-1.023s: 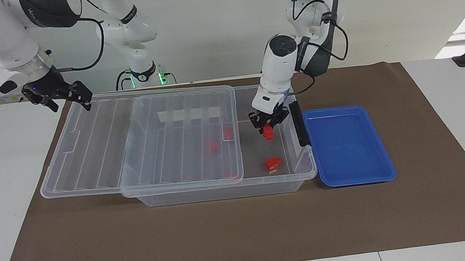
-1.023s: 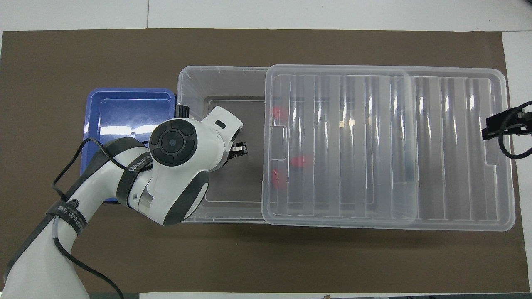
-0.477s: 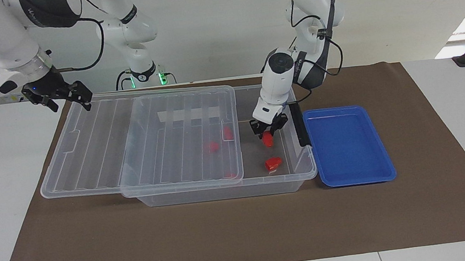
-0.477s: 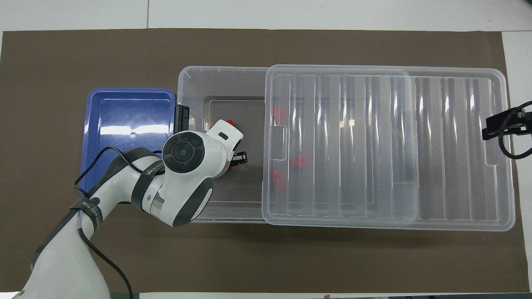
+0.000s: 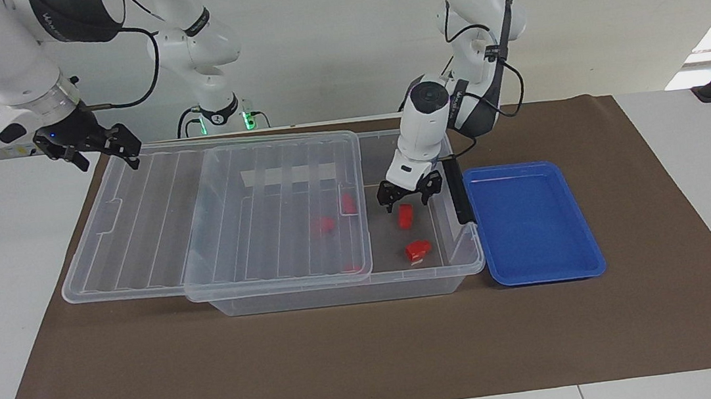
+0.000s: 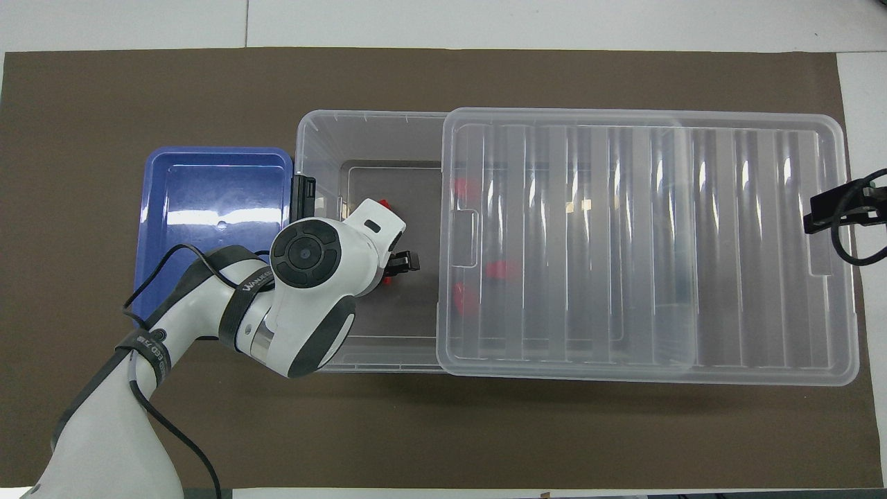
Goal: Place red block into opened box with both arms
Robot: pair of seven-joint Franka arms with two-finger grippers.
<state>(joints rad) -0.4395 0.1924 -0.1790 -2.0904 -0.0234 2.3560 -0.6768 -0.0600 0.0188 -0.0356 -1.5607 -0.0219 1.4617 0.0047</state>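
Observation:
The clear box (image 5: 339, 294) stands mid-table, and its ribbed lid (image 5: 152, 214) has been slid toward the right arm's end, leaving the end by the latch uncovered. The red block (image 5: 405, 216) lies on the box floor in that uncovered part. My left gripper (image 5: 403, 196) hangs open just above the block, apart from it. In the overhead view the left gripper (image 6: 402, 262) is mostly covered by its own wrist, and only a sliver of the red block (image 6: 387, 280) shows. My right gripper (image 5: 103, 153) hangs open high above the lid's end edge.
A red block with a white patch (image 5: 418, 250) lies in the box farther from the robots. Three more red blocks (image 5: 325, 224) show through the lid. A black latch (image 5: 457, 189) is on the box's end, with an empty blue tray (image 5: 529, 221) beside it.
My left gripper came down into the box, opened and let go of the red block, which now lies on the box floor. The right arm has not moved.

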